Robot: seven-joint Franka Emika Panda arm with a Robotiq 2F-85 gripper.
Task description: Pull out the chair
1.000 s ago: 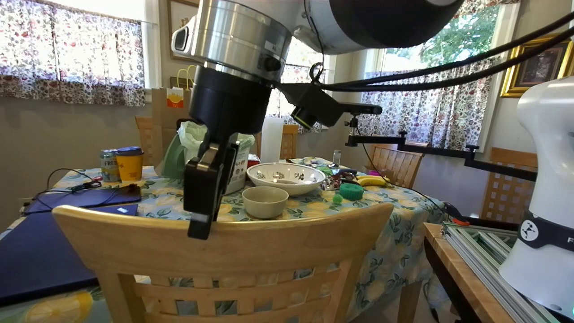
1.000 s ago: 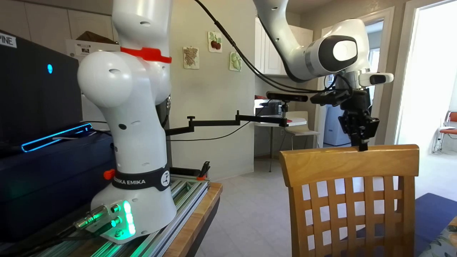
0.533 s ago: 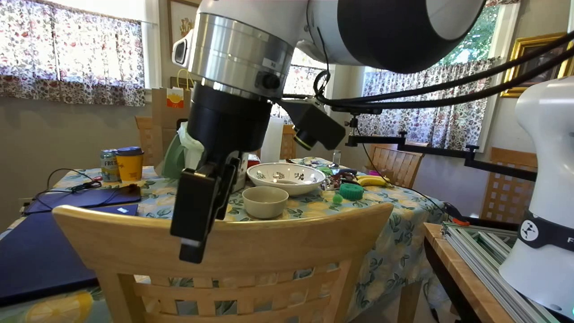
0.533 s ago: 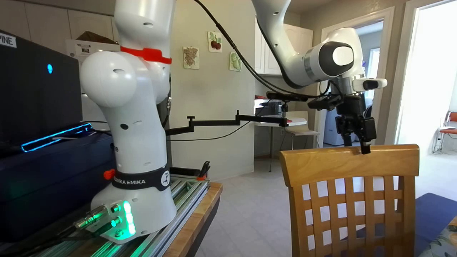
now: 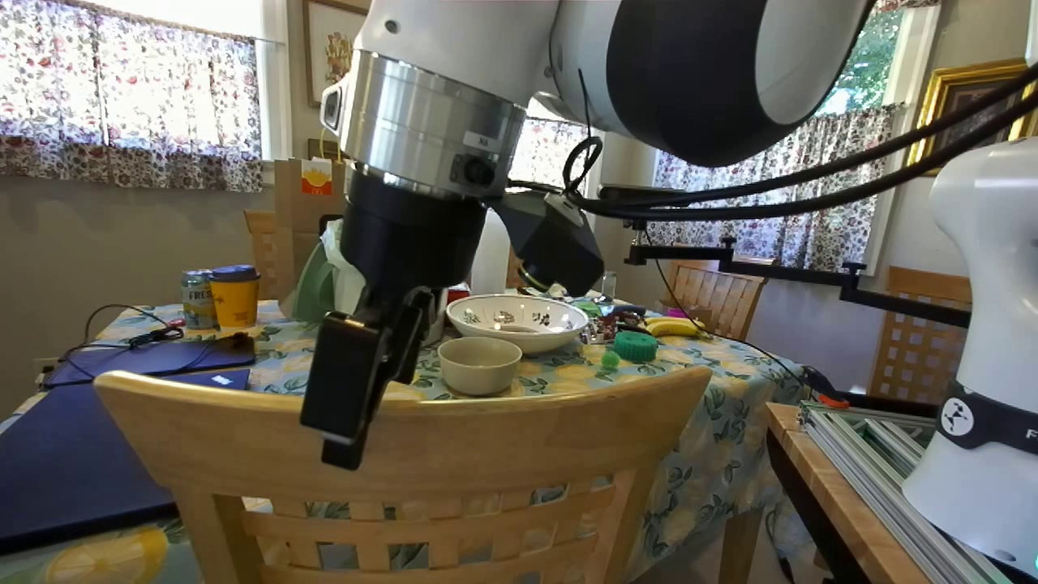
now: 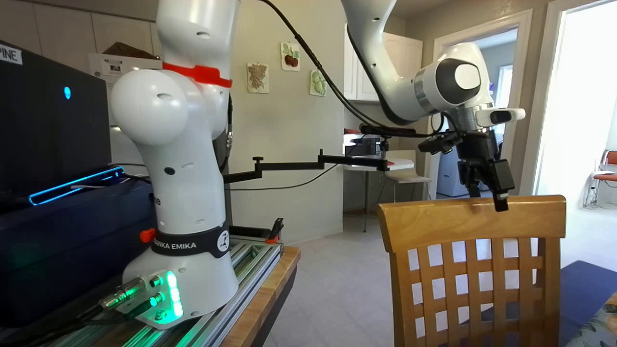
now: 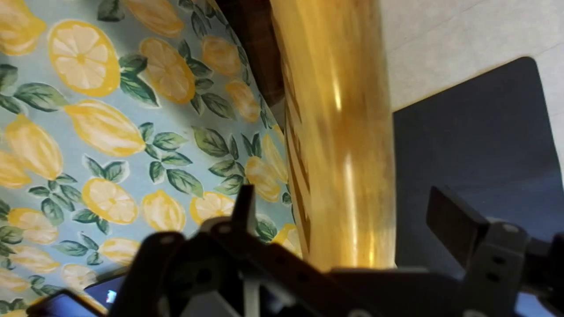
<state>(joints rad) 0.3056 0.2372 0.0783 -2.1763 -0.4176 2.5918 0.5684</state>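
The chair, of light-tan wood, shows its broad curved top rail and woven slat back in both exterior views: chair (image 5: 503, 446), chair (image 6: 462, 224). From the wrist view, the chair's top rail (image 7: 343, 110) runs up the middle of the picture. My gripper (image 7: 351, 215) is open, one finger (image 7: 244, 209) on the table side and the opposite finger (image 7: 456, 224) on the outer side, with visible gaps to the rail. In an exterior view the gripper (image 6: 488, 197) straddles the rail from above, one fingertip low in front of it. The chair's legs are out of view.
A table with a lemon-print tablecloth (image 5: 714, 438) stands beyond the chair. On it are a beige bowl (image 5: 480, 367), a patterned bowl (image 5: 519, 320) and a yellow cup (image 5: 235, 296). A dark blue panel (image 5: 73, 462) lies alongside. The wooden robot bench (image 6: 262, 294) stands across from the chair.
The gripper's fingers have spread from nearly shut to open, and the hand has come lower over the top rail. The chair has not visibly moved.
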